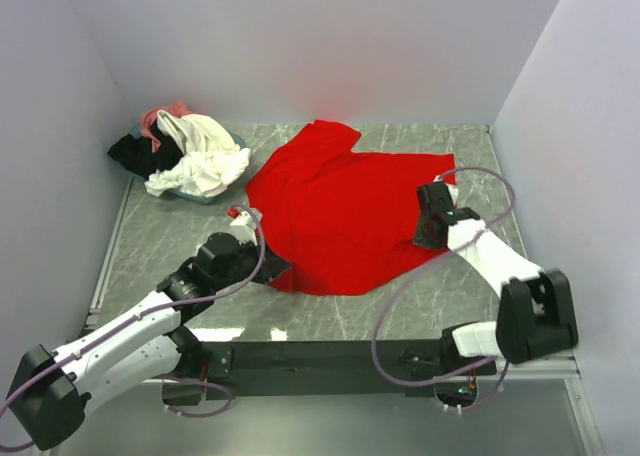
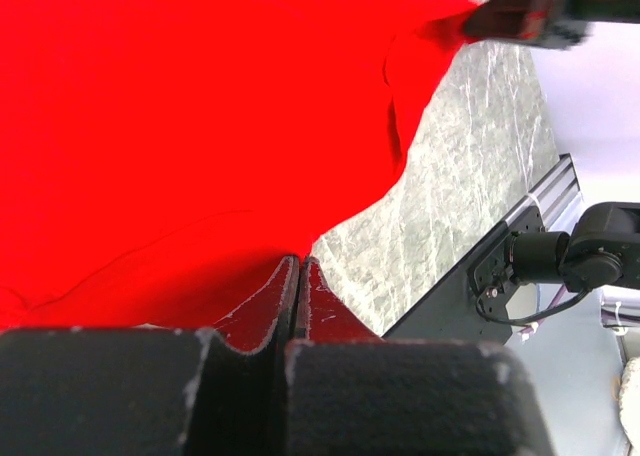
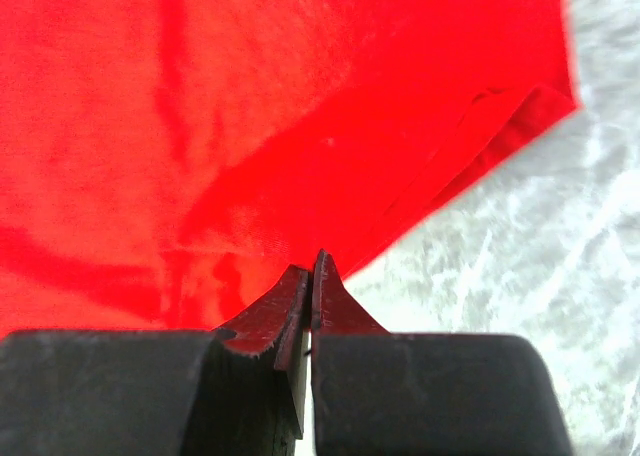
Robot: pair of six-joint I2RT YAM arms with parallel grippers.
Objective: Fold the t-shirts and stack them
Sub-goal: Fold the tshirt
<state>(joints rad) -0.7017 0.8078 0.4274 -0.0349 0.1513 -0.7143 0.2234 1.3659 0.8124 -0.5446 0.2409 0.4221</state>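
While each pinches a hem, the left gripper (image 2: 298, 268) and right gripper (image 3: 312, 266) hold fingers clamped on the plain bright red cloth t-shirt (image 1: 350, 206), spread just right of the heaped cream, black and pink shirts (image 1: 195, 156). Uneven pulling could slip a thin hem free, skewing the fold.

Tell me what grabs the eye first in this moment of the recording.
The red t-shirt spread across the middle of the marble table dominates. The left pincer and right pincer are each shut on its near edge, one per side. At the far left corner sits a heap of white, black and pink shirts.
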